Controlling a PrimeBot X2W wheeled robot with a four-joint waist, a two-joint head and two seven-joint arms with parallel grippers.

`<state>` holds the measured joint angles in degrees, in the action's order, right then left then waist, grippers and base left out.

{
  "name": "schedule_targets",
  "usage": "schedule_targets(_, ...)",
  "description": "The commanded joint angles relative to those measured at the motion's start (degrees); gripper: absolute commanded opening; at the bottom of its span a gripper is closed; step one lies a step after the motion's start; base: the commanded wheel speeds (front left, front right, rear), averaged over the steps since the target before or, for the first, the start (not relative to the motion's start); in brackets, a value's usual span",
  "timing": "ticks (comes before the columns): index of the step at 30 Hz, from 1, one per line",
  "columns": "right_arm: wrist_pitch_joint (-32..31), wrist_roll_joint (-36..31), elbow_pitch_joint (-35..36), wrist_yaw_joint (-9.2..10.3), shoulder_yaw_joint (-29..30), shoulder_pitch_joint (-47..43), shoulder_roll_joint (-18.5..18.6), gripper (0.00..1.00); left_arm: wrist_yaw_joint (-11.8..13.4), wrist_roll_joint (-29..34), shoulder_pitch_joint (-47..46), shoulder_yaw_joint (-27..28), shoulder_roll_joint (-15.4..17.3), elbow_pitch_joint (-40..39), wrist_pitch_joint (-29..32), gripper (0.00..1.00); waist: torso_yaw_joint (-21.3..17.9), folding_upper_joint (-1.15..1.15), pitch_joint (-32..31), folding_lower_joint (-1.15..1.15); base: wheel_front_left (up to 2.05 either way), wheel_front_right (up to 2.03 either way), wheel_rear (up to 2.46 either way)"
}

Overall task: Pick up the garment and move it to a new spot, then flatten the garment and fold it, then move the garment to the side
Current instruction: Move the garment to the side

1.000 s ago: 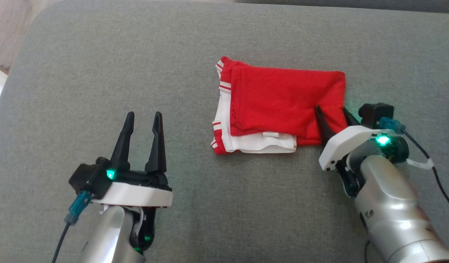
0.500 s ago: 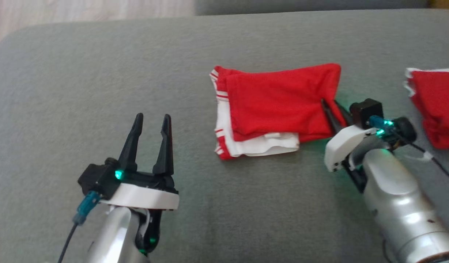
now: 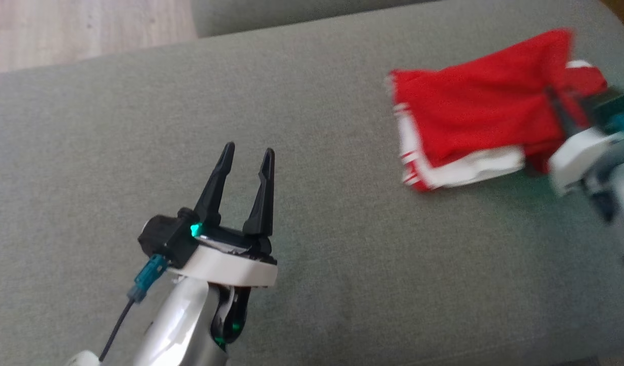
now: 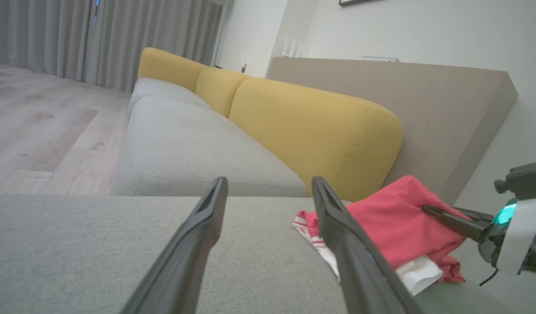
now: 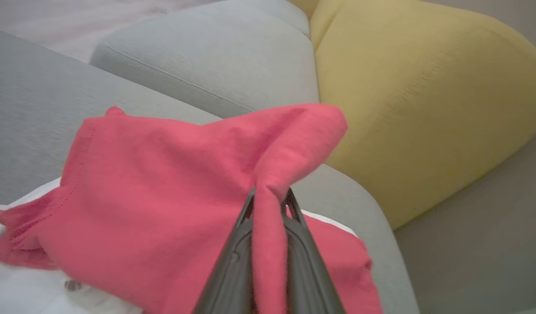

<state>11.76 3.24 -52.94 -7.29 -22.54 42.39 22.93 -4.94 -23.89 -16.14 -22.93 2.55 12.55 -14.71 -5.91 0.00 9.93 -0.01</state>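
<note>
The garment (image 3: 474,117) is red with white striped trim, folded, and lies on the grey sofa seat (image 3: 139,152) at the upper right. My right gripper (image 3: 553,94), blurred, is shut on its right edge. In the right wrist view a pinched fold of the garment (image 5: 163,174) rises from between the closed fingers of the right gripper (image 5: 270,196). My left gripper (image 3: 248,148) stands open and holds nothing, well left of the cloth. The left wrist view shows the left gripper (image 4: 269,180) open, with the garment (image 4: 394,222) and the right gripper (image 4: 427,210) beyond it.
Yellow back cushions (image 4: 311,126) (image 5: 416,100) rise just behind the garment. A second grey seat cushion (image 4: 185,144) lies beyond, with wooden floor (image 3: 78,30) past the sofa's edge. More red and white cloth (image 3: 589,81) shows right behind the garment.
The right gripper has shut on the garment's right edge, and that edge has lifted into a fold. The head camera has swung, shifting the whole picture. The left gripper stays open.
</note>
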Motion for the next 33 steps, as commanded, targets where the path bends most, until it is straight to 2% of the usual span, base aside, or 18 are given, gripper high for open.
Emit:
schedule_targets(1, -0.66, 1.32, 2.46, -0.2, -1.22, 2.52, 2.9, 0.0, 0.48, -0.21, -2.71, 1.19, 0.32, -2.09, -0.29, 1.0, -0.9, 0.0, 1.31, 0.01, 0.0, 0.0, 0.0)
schedule_targets(7, -4.19, 5.23, 3.97, -0.2, -3.37, 3.77, 12.64, 0.0, 0.37, 0.13, -4.2, 1.0, 0.32, -1.97, -0.29, 1.0, -1.13, 0.0, 4.4, 0.01, 0.0, 0.0, 0.0)
schedule_targets(12, -6.21, 7.52, 2.69, -0.2, -3.26, 4.21, 18.71, 0.0, -0.06, 0.49, -5.52, 0.95, 0.32, -1.48, -0.29, 1.0, -0.37, 0.0, 6.92, 0.01, 0.0, 0.0, 0.0)
schedule_targets(16, -6.06, 8.17, 0.8, -0.2, -2.97, 4.73, 21.11, 0.0, -0.43, 0.85, -6.43, 0.86, 0.32, -0.94, -0.29, 1.0, 0.57, 0.0, 8.67, 0.01, 0.0, 0.0, 0.0)
schedule_targets(21, -5.42, 7.75, -1.91, -0.2, -2.4, 5.84, 21.23, 0.0, -0.83, 1.39, -7.41, 1.43, 0.32, -0.25, -0.29, 1.0, 1.83, 0.0, 10.18, 0.01, 0.0, 0.0, 0.0)
schedule_targets(22, -4.92, 7.52, -2.37, -0.2, -1.99, 6.23, 21.0, 0.91, -0.88, 1.5, -7.51, 1.68, 0.32, -0.11, -0.29, 1.0, 1.96, 0.0, 10.25, 0.01, 0.0, 0.0, 0.0)
schedule_targets(23, -4.64, 7.37, -2.94, -0.2, -1.58, 6.5, 20.64, 1.0, -0.93, 1.59, -7.56, 1.97, 0.32, 0.03, -0.29, 1.0, 2.1, 0.0, 10.23, 0.01, 0.0, 0.0, 0.0)
schedule_targets(33, -0.4, 4.45, -5.56, -0.2, 3.56, 8.64, 16.66, 1.0, -1.28, 2.04, -6.51, 5.58, 0.32, 0.42, -0.29, 1.0, 2.14, 0.0, 6.73, 0.01, 0.0, 0.0, 0.0)
